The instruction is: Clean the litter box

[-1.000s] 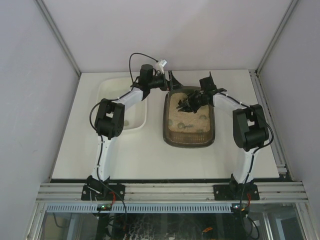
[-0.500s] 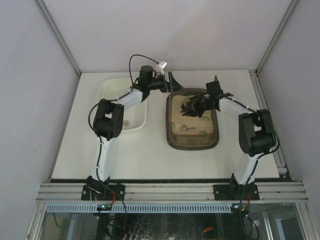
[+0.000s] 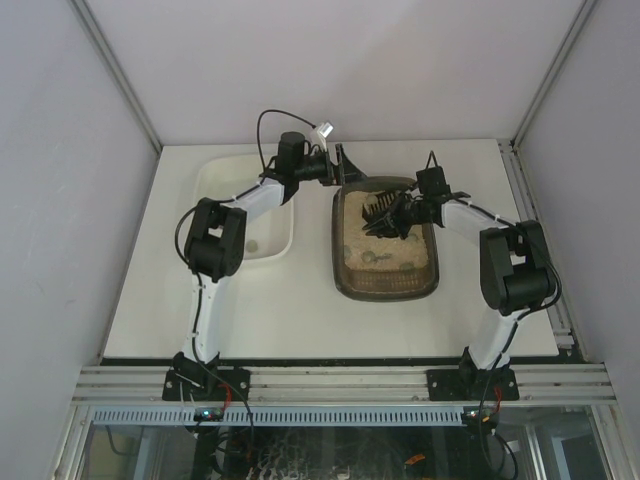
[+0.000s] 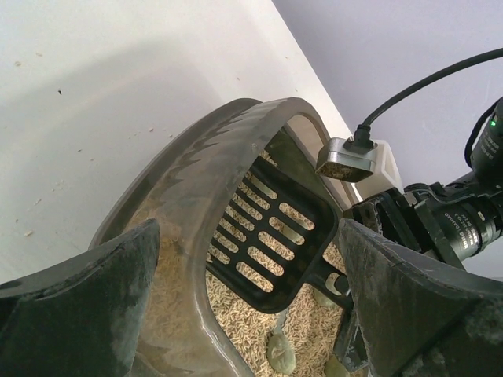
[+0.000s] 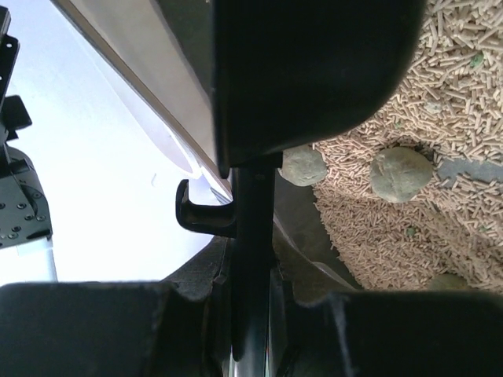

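The litter box is a dark brown tray of beige pellet litter at the table's middle. My right gripper is shut on the handle of a black slotted scoop, which hangs over the litter at the box's far end. Grey-green clumps lie on the pellets under the scoop. My left gripper is open at the box's far-left corner. In the left wrist view the box rim runs between its fingers, with the scoop and a clump beyond.
A white tub sits left of the litter box, under the left arm, with small bits on its floor. Grey walls close in the table at the back and both sides. A metal rail runs along the table's right edge.
The right arm has moved slightly right and brought the scoop a little toward the box's near end. The litter box has shifted slightly to the right. The left gripper has stayed put and open.
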Motion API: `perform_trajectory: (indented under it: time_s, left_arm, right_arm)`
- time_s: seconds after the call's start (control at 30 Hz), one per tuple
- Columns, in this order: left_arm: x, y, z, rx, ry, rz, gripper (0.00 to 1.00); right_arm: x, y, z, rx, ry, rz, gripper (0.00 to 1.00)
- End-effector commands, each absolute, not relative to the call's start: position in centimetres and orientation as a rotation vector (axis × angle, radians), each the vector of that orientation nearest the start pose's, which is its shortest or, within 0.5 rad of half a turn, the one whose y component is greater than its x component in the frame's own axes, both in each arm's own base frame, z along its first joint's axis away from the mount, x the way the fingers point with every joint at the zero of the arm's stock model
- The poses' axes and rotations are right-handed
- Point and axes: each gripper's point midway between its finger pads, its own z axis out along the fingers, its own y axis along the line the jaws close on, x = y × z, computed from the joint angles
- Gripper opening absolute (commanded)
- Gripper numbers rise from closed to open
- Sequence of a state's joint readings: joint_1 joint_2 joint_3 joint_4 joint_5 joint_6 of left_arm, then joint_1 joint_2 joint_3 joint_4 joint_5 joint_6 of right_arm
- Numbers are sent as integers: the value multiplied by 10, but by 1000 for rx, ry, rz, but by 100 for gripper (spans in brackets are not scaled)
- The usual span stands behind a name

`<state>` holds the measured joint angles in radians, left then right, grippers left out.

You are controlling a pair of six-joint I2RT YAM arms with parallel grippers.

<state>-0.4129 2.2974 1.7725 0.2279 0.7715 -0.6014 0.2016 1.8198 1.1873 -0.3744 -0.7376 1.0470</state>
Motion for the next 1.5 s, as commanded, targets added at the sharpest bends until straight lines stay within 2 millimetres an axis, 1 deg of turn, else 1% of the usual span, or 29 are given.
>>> perform_trajectory:
  time_s: [0.0, 0.1, 0.13, 0.27, 0.37, 0.47, 0.57, 0.67, 0.73, 0.8, 0.9, 0.93, 1.0, 1.07, 1.1, 1.17, 1.23, 1.27, 1.3, 1.37, 1.4, 1.47]
  left_arm:
    - [466, -381, 193, 491, 1940, -1482, 97]
    - [465, -378, 194, 489, 1939, -1480, 97]
    - [465, -376, 194, 487, 1940, -1478, 97]
    - [468, -369, 197, 471, 1947, -1460, 97]
    - [470, -367, 197, 449, 1965, -1447, 97]
    - [470, -365, 196, 429, 1986, -1437, 97]
    - [469, -361, 197, 402, 2020, -1410, 96]
    - [468, -354, 199, 377, 2076, -1343, 95]
    - [458, -349, 203, 399, 2124, -1320, 94]
    - [447, -341, 211, 442, 2128, -1289, 93]
    - [430, -323, 221, 500, 2127, -1199, 93]
    - [424, -317, 228, 523, 2117, -1171, 93]
    - [411, -301, 234, 558, 2130, -1123, 93]
    - [393, -286, 242, 614, 2137, -1134, 93]
    - [384, -278, 247, 635, 2137, -1141, 93]
    - [373, -254, 255, 637, 2141, -1138, 92]
    - [363, -232, 264, 647, 2125, -1107, 93]
    - [360, -221, 268, 648, 2117, -1075, 93]
    - [353, -209, 274, 641, 2112, -1039, 93]
    - [347, -189, 275, 616, 2120, -961, 94]
    - [342, -180, 275, 605, 2128, -931, 94]
    - [332, -166, 270, 578, 2150, -887, 100]
  right_arm:
    - [359, 216, 112, 712, 2622, 1444, 0]
    - [355, 214, 105, 682, 2571, 1501, 0]
    - [350, 213, 100, 678, 2565, 1510, 0]
    - [340, 212, 100, 627, 2503, 1533, 0]
    - [335, 213, 108, 585, 2452, 1568, 0]
    - [325, 214, 112, 542, 2437, 1578, 0]
    - [312, 214, 117, 480, 2432, 1581, 0]
    - [299, 213, 122, 414, 2406, 1595, 0]
    - [291, 213, 130, 354, 2360, 1626, 0]
    - [283, 213, 137, 300, 2316, 1652, 0]
    - [270, 214, 146, 194, 2241, 1680, 0]
    - [264, 215, 150, 150, 2208, 1691, 0]
    - [256, 214, 162, 63, 2128, 1707, 0]
    - [253, 210, 175, 0, 2041, 1661, 0]
    - [252, 206, 175, -20, 2017, 1610, 0]
    - [246, 203, 173, -68, 2016, 1517, 0]
    - [235, 204, 173, -129, 2004, 1519, 0]
    - [231, 202, 174, -119, 1978, 1549, 0]
    - [233, 195, 178, -77, 1928, 1566, 0]
    - [236, 188, 180, 2, 1892, 1590, 0]
    - [235, 191, 176, 3, 1921, 1592, 0]
    - [229, 201, 174, -29, 1957, 1631, 0]
